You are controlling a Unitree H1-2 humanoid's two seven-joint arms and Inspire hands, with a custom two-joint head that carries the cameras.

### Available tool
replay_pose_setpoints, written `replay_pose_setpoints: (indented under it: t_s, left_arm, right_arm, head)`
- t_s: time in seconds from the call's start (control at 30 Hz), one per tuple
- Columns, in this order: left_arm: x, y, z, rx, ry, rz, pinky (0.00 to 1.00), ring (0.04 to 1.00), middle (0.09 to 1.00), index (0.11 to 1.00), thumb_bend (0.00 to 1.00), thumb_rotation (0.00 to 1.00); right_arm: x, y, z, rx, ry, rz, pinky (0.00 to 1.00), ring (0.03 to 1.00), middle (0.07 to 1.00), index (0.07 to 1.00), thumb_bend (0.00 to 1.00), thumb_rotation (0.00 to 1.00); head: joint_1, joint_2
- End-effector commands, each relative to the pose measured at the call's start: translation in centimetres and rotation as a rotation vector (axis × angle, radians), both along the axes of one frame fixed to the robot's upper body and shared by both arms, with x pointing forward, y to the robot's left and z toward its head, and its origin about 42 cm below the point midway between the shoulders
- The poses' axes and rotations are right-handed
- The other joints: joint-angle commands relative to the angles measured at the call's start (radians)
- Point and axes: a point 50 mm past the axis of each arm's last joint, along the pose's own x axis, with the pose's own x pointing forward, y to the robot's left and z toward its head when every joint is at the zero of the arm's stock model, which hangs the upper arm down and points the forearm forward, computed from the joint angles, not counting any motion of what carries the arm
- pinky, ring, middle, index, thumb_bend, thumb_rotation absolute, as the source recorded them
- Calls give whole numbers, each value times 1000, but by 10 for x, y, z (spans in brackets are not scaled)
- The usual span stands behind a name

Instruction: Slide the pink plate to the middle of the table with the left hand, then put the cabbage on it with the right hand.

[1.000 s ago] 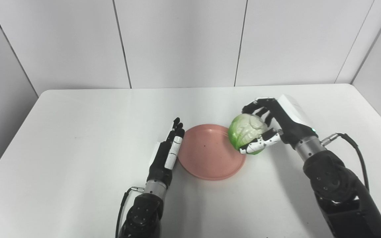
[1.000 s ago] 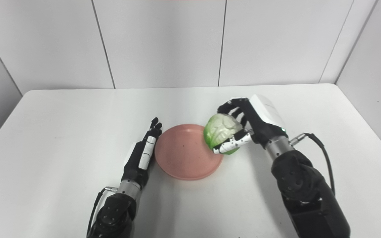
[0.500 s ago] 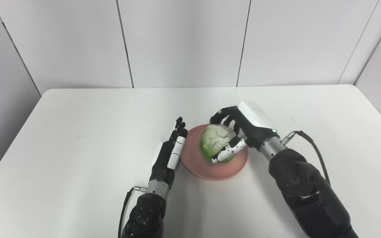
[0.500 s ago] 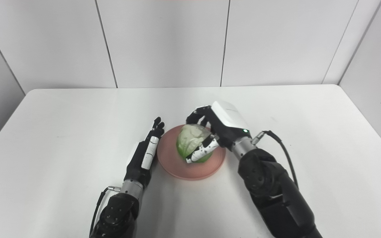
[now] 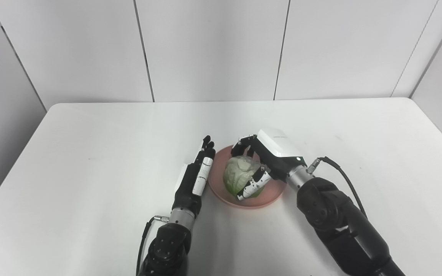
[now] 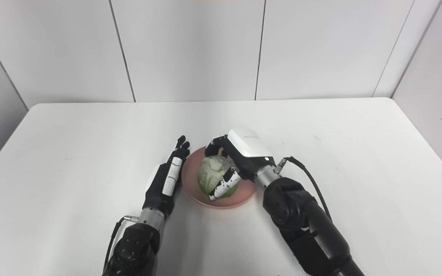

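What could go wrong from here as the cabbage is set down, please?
The round green cabbage could roll when the right hand lets go, since it is round and the shallow pink plate has a low rim. The left hand, open beside the plate's left edge, could nudge the plate if it moves.

White table (image 5: 90, 130) with rounded corners seen against pale panelled wall. Pink plate (image 5: 272, 193) set directly on tabletop, near table's middle, slightly toward near edge. Left hand (image 5: 196, 178) laid edge-on against tabletop, just beside plate's left rim, fingers extended. Small dark speck noted on surface well left of plate.
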Motion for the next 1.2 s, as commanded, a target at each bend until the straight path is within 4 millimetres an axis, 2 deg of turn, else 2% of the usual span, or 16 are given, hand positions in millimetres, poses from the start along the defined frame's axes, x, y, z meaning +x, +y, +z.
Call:
replay_pose_setpoints:
  t_s: [0.0, 0.07, 0.1, 0.13, 0.17, 0.2, 0.33, 0.4, 0.5, 0.7, 0.87, 1.03, 1.1, 1.17]
  left_arm:
    - [5, -4, 12, -10, -26, -27, 1000, 1000, 1000, 1000, 807, 1000]
    - [5, -4, 12, -12, -26, -26, 1000, 1000, 1000, 1000, 799, 1000]
    - [6, -4, 12, -10, -26, -26, 1000, 1000, 1000, 1000, 801, 1000]
    - [6, -4, 12, -10, -28, -28, 1000, 1000, 1000, 1000, 802, 1000]
    - [6, -4, 12, -10, -29, -29, 1000, 1000, 1000, 1000, 796, 1000]
    - [6, -4, 13, -13, -32, -31, 1000, 1000, 1000, 1000, 790, 1000]
    - [6, -2, 13, 11, -42, -29, 1000, 1000, 1000, 1000, 772, 1000]
    - [7, -1, 12, 26, -49, -25, 1000, 1000, 1000, 1000, 783, 1000]
    - [7, -1, 11, 20, -55, -25, 1000, 1000, 1000, 1000, 777, 1000]
    - [8, 1, 10, 9, -34, -27, 1000, 1000, 1000, 1000, 793, 1000]
    - [8, 4, 10, -3, -25, -24, 1000, 1000, 1000, 1000, 795, 1000]
    - [8, 8, 10, -25, -22, -18, 1000, 1000, 1000, 1000, 800, 1000]
    - [7, 11, 11, -31, -12, -19, 1000, 1000, 1000, 1000, 807, 1000]
    - [7, 14, 12, -33, -6, -18, 1000, 1000, 1000, 1000, 804, 1000]
  right_arm:
    - [6, 1, 17, -19, -108, 29, 321, 388, 478, 526, 515, 0]
    - [5, -1, 16, -32, -112, 26, 350, 393, 488, 535, 513, 0]
    - [4, -2, 16, -39, -111, 23, 443, 537, 612, 512, 515, 80]
    - [2, -3, 16, -51, -113, 27, 474, 586, 654, 505, 516, 108]
    - [1, -3, 16, -60, -115, 30, 539, 671, 730, 650, 640, 183]
    - [-1, -4, 17, -62, -121, 39, 586, 724, 773, 722, 691, 238]
    - [-5, -6, 17, -31, -116, 56, 766, 866, 885, 856, 723, 439]
    - [-9, -7, 19, -9, -102, 60, 913, 957, 956, 932, 724, 594]
    - [-15, -10, 19, -14, -102, 66, 993, 997, 997, 989, 726, 716]
    - [-25, -21, 18, -91, -111, 70, 1000, 1000, 1000, 997, 749, 787]
    - [-35, -31, 14, -81, -112, 49, 1000, 1000, 1000, 1000, 794, 839]
    - [-43, -41, 13, 107, -42, 0, 1000, 1000, 1000, 1000, 749, 764]
    - [-45, -46, 10, 196, -18, -52, 889, 1000, 1000, 1000, 739, 783]
    - [-46, -48, 7, 250, -2, -84, 826, 1000, 1000, 1000, 732, 816]
  head:
    - [0, -1]
    - [0, 0]
    - [0, 0]
    - [-3, 1]
    - [-3, 1]
    - [-5, 1]
    - [-7, 2]
    - [-11, 3]
    - [-15, 1]
    - [-16, -1]
    - [-20, -2]
    - [-30, 2]
    - [-32, 5]
    - [-31, 7]
